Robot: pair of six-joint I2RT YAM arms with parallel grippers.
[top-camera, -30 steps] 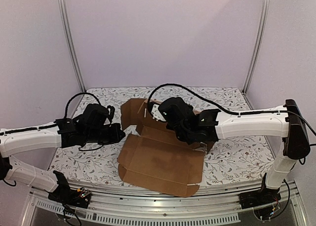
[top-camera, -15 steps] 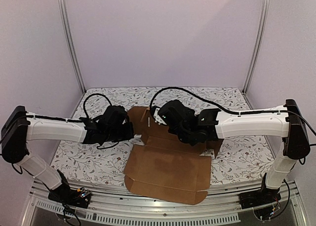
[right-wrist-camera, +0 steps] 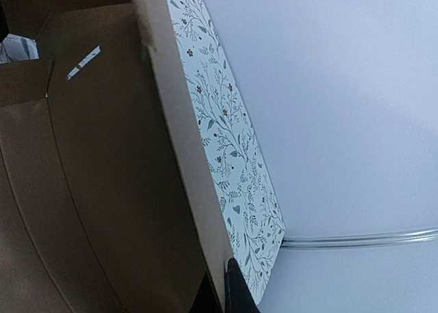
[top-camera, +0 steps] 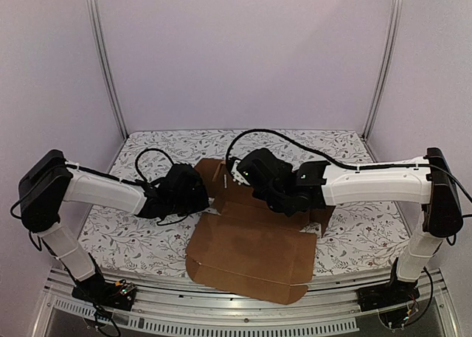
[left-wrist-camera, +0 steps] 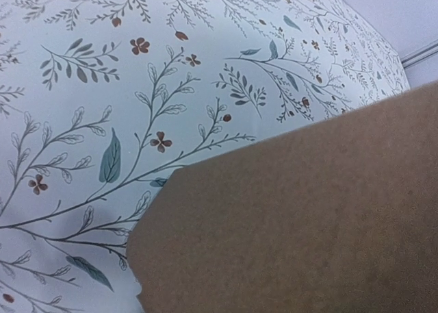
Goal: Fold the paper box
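- Centre of the flowered worktop [top-camera: 125, 234]: the paper box [top-camera: 247, 248], brown cardboard, partly folded.
- Its big flat panel lies toward the near edge, and its front corner reaches out over the metal rail [top-camera: 243, 315] there.
- At the back of the box, flaps stand up between the two arms; a smaller flap sticks up at the right side.
- The right arm [top-camera: 376, 182] reaches in from the right, with its head low over the back half of the box.
- In the right wrist view, the right fingers [right-wrist-camera: 237, 294] are closed on the edge of an upright cardboard wall [right-wrist-camera: 185, 162], dark tips on either side of it.
- A short slot [right-wrist-camera: 83, 62] is cut in the panel beside that wall.
- The left arm [top-camera: 103, 193] comes in from the left, and the left fingers [top-camera: 200, 197] are right against the raised flap on that side.
- The left wrist view shows only a rounded cardboard corner [left-wrist-camera: 308, 224] close up over the printed cloth [left-wrist-camera: 102, 87]; the tips are out of frame.
- The left fingers are closed; whether they pinch the flap or merely press on it, I cannot tell.
- A black cable [top-camera: 273, 133] loops up over the right arm's head.
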